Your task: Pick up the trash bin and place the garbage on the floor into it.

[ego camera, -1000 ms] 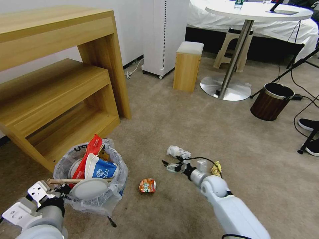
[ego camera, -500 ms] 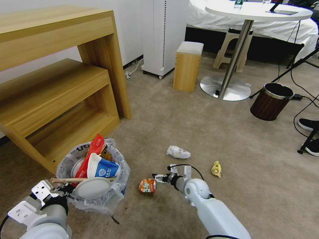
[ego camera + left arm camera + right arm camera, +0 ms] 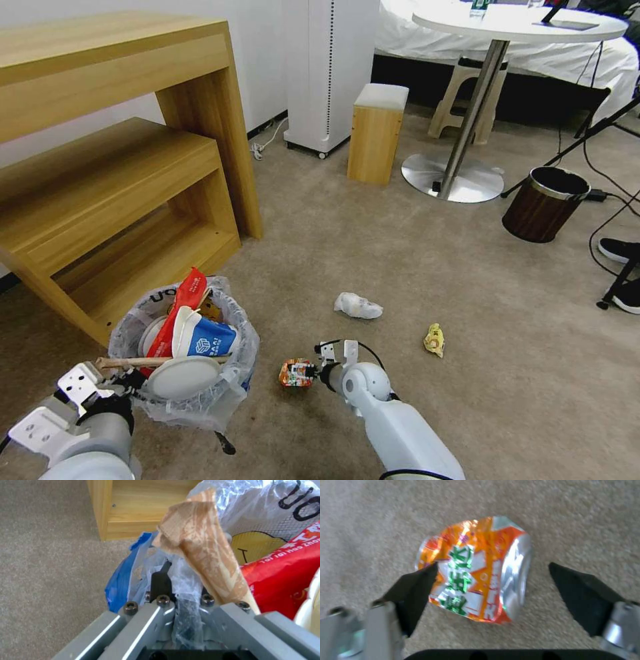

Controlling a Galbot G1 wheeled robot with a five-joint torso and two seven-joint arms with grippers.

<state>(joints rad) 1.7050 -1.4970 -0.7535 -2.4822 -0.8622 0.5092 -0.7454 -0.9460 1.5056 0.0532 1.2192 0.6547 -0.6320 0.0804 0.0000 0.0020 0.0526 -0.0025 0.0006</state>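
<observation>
Beige carpet [image 3: 586, 517]: orange can [image 3: 476, 567] between spread jaws.

The left gripper's [image 3: 180, 597] fingers [image 3: 161, 582] are disappearing under the trash bin's [image 3: 200, 393] bag and the wooden stick [image 3: 203, 550]. The right gripper [image 3: 493, 590] is half-covering the crushed orange can [image 3: 297, 373] in the head view. The bin's light body is showing through the clear plastic.

Right tool [image 3: 493, 595] spread wide, low; left tool [image 3: 181, 590] clamped
</observation>
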